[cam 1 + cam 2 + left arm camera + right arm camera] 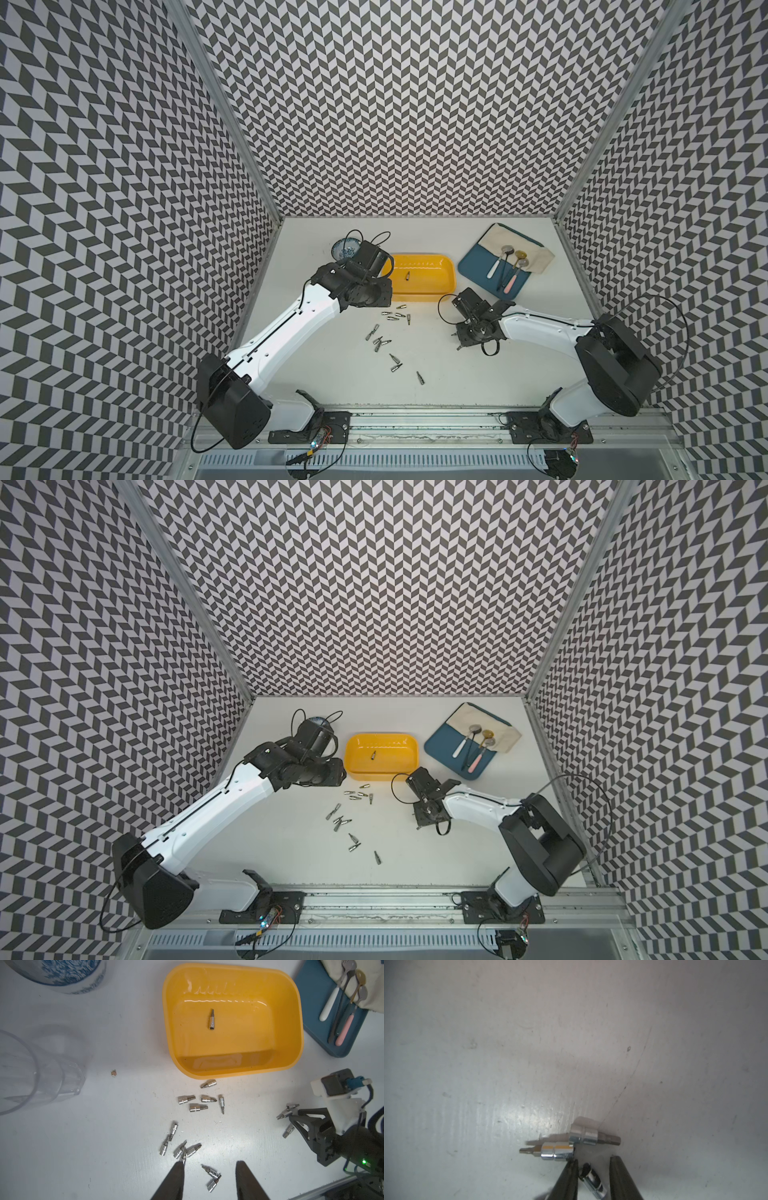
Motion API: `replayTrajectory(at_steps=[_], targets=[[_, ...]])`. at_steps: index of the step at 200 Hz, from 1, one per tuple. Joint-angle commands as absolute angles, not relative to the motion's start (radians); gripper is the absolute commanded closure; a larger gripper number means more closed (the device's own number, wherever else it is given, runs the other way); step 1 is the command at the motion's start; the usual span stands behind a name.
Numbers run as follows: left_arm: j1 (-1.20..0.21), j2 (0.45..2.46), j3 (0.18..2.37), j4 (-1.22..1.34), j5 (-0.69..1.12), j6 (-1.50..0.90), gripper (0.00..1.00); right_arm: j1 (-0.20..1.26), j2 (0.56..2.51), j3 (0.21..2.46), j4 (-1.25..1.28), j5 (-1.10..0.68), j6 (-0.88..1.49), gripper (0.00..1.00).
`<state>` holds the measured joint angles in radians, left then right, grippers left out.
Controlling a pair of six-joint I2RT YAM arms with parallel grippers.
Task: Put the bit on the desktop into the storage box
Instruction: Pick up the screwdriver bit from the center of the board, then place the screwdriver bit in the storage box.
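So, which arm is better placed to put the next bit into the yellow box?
The right, probably: the right gripper is low over the desktop with a bit between its open jaws. The left gripper hangs open and empty, higher above the loose bits.

black-and-white chevron walls (pixel 395 104) close in three sides. at the back right a blue tray (pixel 478 268) lies at an angle, a cream cloth (pixel 505 239) draped over its far half. spoons (pixel 506 250) rest across both, heads on the cloth: one has a white handle (pixel 493 269), one a pink handle (pixel 511 281), and one between them a dark handle (pixel 502 276). at the back left a blue-patterned bowl (pixel 341 248) is partly hidden. the left wrist view shows a clear tumbler (pixel 41 1076) near that bowl, with a small brown crumb (pixel 113 1072) close by. a metal rail (pixel 415 434) runs along the front.
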<state>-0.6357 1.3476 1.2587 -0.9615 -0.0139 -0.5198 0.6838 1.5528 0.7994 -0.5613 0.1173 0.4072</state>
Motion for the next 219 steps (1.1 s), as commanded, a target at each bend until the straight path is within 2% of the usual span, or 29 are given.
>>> replayTrajectory(at_steps=[1,40,98,134,165,188,219], targets=[[-0.672,1.323,1.226,-0.956,-0.011,-0.565,0.55,0.682,1.571,0.798,-0.583,0.115,0.402,0.74],[-0.723,1.307,1.200,-0.953,-0.013,-0.603,0.55,0.683,1.575,0.809,-0.593,0.117,0.411,0.79],[-0.779,1.267,1.122,-0.950,-0.023,-0.654,0.55,0.681,1.552,0.836,-0.622,0.118,0.426,1.00],[-0.810,1.226,1.057,-0.938,-0.021,-0.696,0.55,0.682,1.472,0.913,-0.691,0.146,0.441,1.00],[-0.848,1.206,1.011,-0.919,-0.019,-0.735,0.55,0.681,1.446,1.083,-0.782,0.177,0.428,1.00],[-0.889,1.203,0.991,-0.900,-0.017,-0.770,0.55,0.668,1.507,1.231,-0.789,0.177,0.392,1.00],[-0.954,1.201,0.975,-0.879,-0.024,-0.824,0.55,0.629,1.680,1.446,-0.798,0.104,0.337,1.00]])
